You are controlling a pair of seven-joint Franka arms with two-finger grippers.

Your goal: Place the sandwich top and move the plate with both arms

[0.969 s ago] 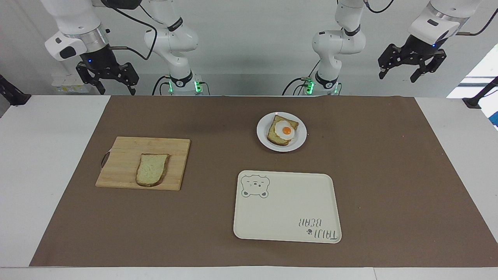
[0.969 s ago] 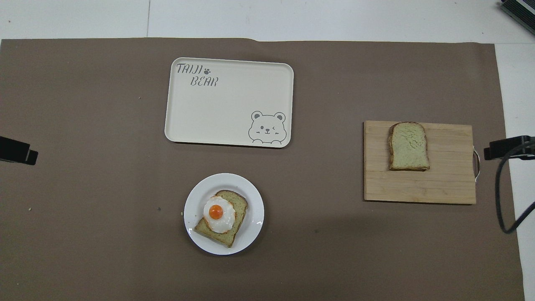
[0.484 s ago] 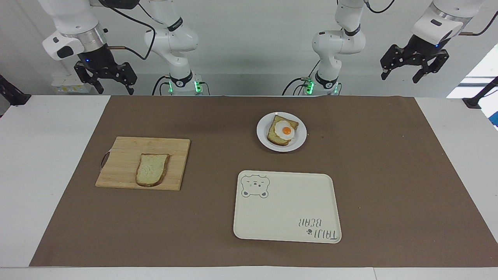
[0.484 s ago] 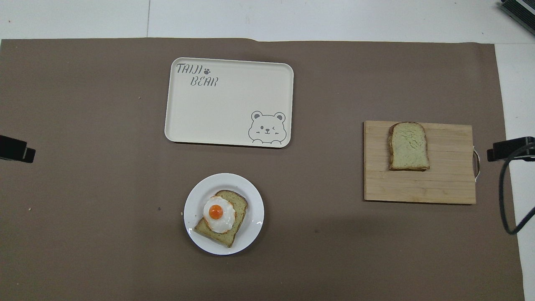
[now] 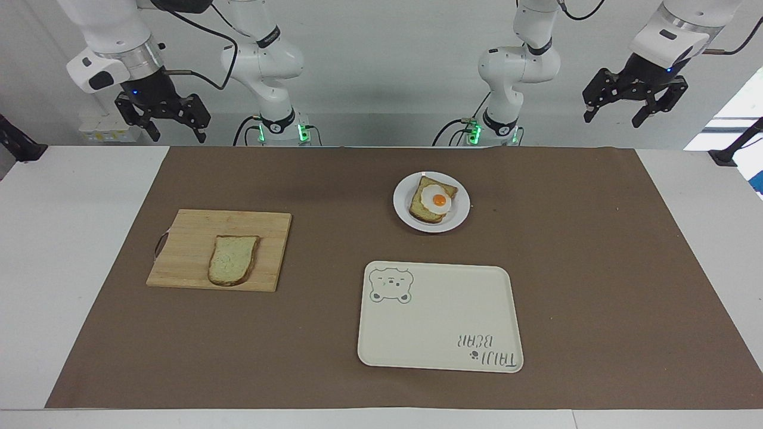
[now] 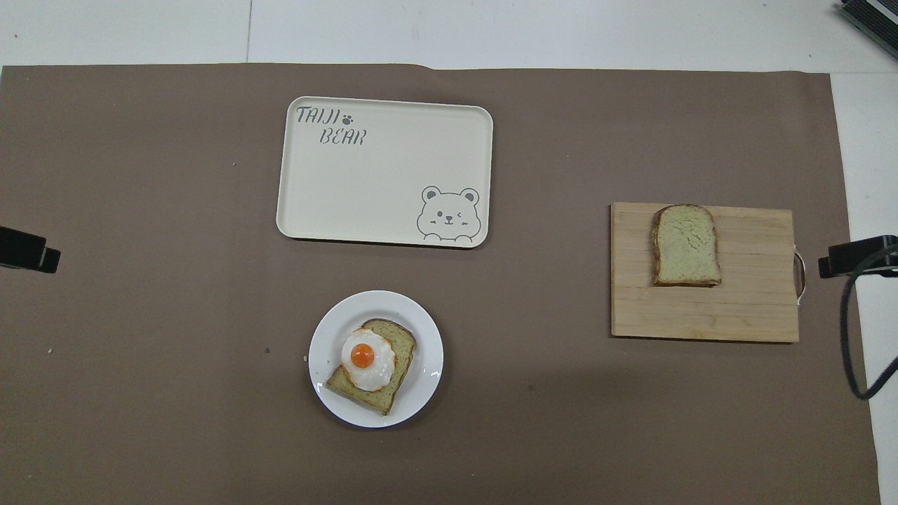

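The sandwich top (image 5: 232, 260) is a pale bread slice lying on a wooden cutting board (image 5: 185, 238) toward the right arm's end of the table; it also shows in the overhead view (image 6: 685, 245). The white plate (image 5: 459, 217) holds a browner bread slice with a fried egg (image 5: 437, 199) on it and stands nearer to the robots than the tray; it also shows in the overhead view (image 6: 421, 330). My right gripper (image 5: 177, 138) hangs open and empty, high over the table edge at its own end. My left gripper (image 5: 612, 119) hangs open and empty, high over its end.
A cream rectangular tray (image 5: 440, 333) with a bear drawing lies farther from the robots than the plate. A brown mat (image 5: 596, 268) covers the table. In the overhead view only the tips of the left gripper (image 6: 28, 250) and right gripper (image 6: 857, 256) show.
Both grippers have stayed almost still. Nothing on the table has moved.
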